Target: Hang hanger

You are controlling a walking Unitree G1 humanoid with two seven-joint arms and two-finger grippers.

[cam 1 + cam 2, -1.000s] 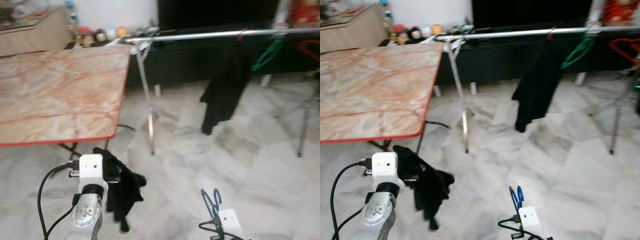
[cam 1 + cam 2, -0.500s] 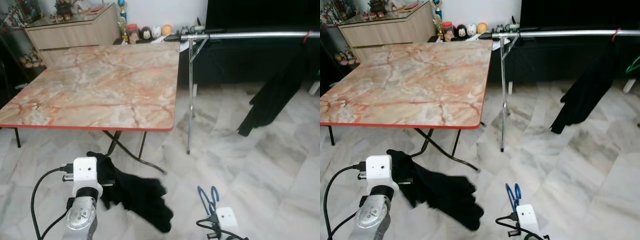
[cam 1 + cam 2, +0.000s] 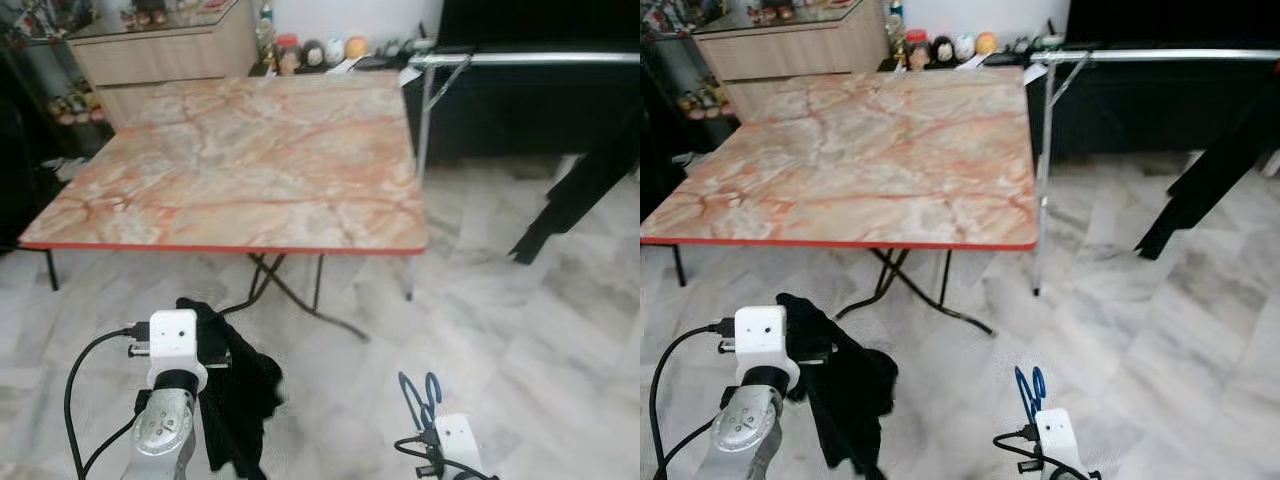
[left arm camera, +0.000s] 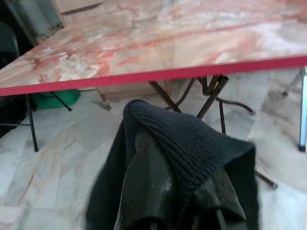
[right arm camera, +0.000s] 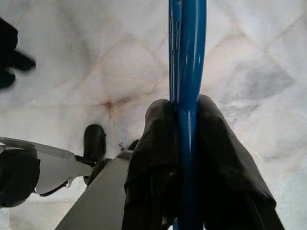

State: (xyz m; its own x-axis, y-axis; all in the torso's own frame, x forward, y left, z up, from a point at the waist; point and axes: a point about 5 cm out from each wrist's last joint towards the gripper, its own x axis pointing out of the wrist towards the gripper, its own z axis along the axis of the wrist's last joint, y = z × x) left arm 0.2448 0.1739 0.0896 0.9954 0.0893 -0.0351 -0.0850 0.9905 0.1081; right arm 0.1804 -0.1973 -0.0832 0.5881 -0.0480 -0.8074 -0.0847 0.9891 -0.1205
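My right gripper [image 5: 187,143] is shut on a blue hanger [image 5: 187,48], whose blue loop sticks up above the right wrist [image 3: 418,398] low over the floor. My left gripper [image 4: 182,211] is shut on a black knitted garment [image 3: 240,400] that drapes over its fingers and hangs down beside the left wrist. A silver clothes rail [image 3: 540,58] runs along the far right, past the table corner. Another black garment [image 3: 590,185] hangs from that rail.
A marble-topped folding table with a red edge [image 3: 250,170] stands straight ahead, its crossed legs [image 3: 290,295] beneath it. A wooden cabinet [image 3: 170,55] and small figurines [image 3: 320,48] line the back wall. Pale marble floor [image 3: 520,340] lies open to the right.
The whole picture has swung, so the table now sits in the middle and the rail at the far right. The black garment in my left gripper has swung in and hangs closer.
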